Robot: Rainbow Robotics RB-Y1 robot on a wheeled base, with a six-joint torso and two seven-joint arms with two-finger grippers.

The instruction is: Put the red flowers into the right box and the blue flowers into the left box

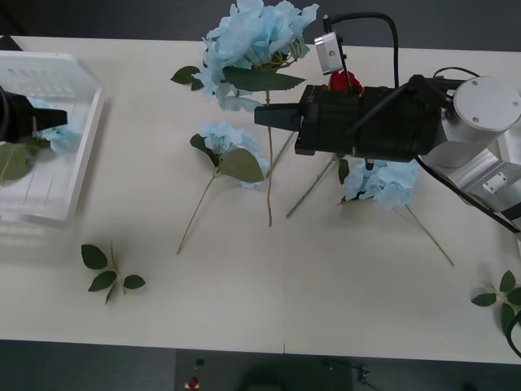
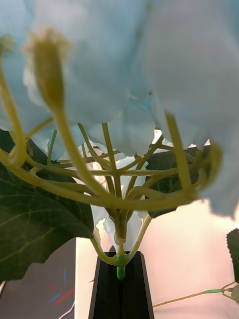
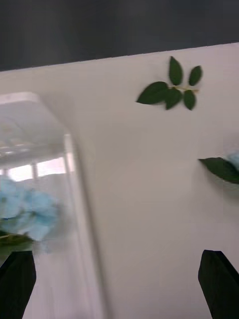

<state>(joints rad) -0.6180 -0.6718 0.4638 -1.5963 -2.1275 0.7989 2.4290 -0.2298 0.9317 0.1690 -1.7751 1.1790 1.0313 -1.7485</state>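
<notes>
Right gripper (image 1: 264, 116) up over the middle of the table (image 1: 326, 301), black fingers (image 2: 107, 294) pressed together on a green stem (image 2: 120, 271), just under a big blue flower (image 1: 256, 41). Held bloom up off the table, stem hanging down. Two more blue flowers flat on the table: one (image 1: 224, 142) near the middle, one (image 1: 378, 181) under the right arm. Bit of red flower (image 1: 342, 80) behind the arm. Left gripper (image 3: 119, 279) at the left box (image 1: 81, 163), spread wide, holding nothing. Blue flower (image 3: 27, 214) lying inside that box. Loose leaf sprig (image 1: 110, 273) near the front edge, another (image 1: 501, 297) at the far right.
</notes>
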